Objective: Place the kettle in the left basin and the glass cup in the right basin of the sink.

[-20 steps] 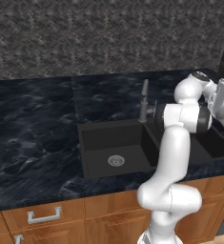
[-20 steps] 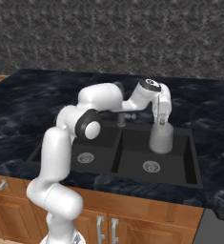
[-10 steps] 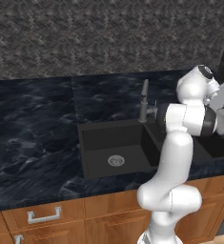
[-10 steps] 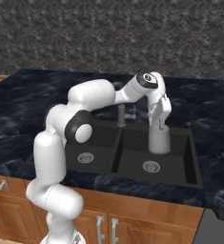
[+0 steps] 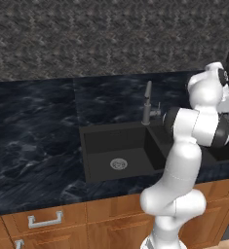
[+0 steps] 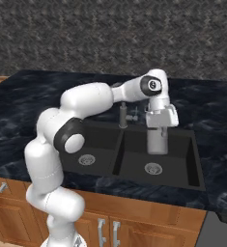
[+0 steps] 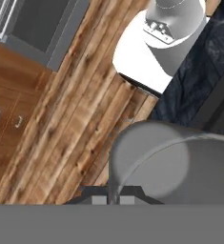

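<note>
The glass cup (image 6: 157, 141) hangs under the gripper (image 6: 158, 129) over the right basin (image 6: 158, 157) of the sink (image 6: 194, 159). In the right base view it stands upright, its long axis vertical, its bottom end low inside the basin and above the round silver drain (image 6: 153, 168); whether it touches the basin floor cannot be told. Its loop handle cannot be made out there. The gripper comes down on the cup from above and its fingers, which show in the hand view, are nearly shut on the cup's thin wall; the cup sits right under them and appears held.

In the hand view the cup (image 7: 175, 164) fills the lower right as a pale grey, see-through curved wall with its rim arcing across, close to the camera. Beyond it lie the wooden floor (image 7: 61, 124), a cabinet front (image 7: 8, 90) and a strip of dark counter (image 7: 199, 81).

The left basin (image 5: 117, 151) is bare black with its own drain (image 5: 118, 164). A thin wall (image 6: 119, 150) divides the two basins, and the slim grey tap (image 5: 146, 103) rises at the back edge of the sink, just beside the arm's forearm and to the left of the cup in the right base view. The dark marbled counter (image 5: 33, 126) surrounds the sink, with wooden drawers (image 5: 47, 221) below.
</note>
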Motion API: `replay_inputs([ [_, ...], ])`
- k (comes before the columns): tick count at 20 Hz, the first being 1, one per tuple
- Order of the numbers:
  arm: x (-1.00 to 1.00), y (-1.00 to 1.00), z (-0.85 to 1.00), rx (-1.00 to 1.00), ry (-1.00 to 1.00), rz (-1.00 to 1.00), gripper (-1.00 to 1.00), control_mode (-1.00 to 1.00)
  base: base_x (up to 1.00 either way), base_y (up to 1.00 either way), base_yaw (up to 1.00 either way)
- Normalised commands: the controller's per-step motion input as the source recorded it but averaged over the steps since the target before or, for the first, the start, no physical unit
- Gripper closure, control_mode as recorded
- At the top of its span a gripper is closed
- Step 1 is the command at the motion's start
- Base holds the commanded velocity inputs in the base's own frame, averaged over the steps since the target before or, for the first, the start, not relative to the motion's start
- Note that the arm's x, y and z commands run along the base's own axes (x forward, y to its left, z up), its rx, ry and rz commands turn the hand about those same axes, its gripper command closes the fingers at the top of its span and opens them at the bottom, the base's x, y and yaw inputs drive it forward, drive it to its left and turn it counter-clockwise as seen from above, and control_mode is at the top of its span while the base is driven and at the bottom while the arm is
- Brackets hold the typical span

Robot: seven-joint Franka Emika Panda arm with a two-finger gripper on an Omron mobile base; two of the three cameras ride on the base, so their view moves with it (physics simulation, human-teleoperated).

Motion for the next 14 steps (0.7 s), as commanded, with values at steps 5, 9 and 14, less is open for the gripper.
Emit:
replay_inputs([
  [5,0.33,-0.01,-0.32,0.21,-0.32,0.19,1.0,-1.0,0.0,0.0,0.0],
  [9,0.36,-0.03,-0.47,0.19,-0.29,0.18,1.0,-1.0,0.0,0.0,0.0],
  [14,0.45,0.0,-0.46,0.14,-0.18,0.15,1.0,-1.0,0.0,0.0,0.0],
])
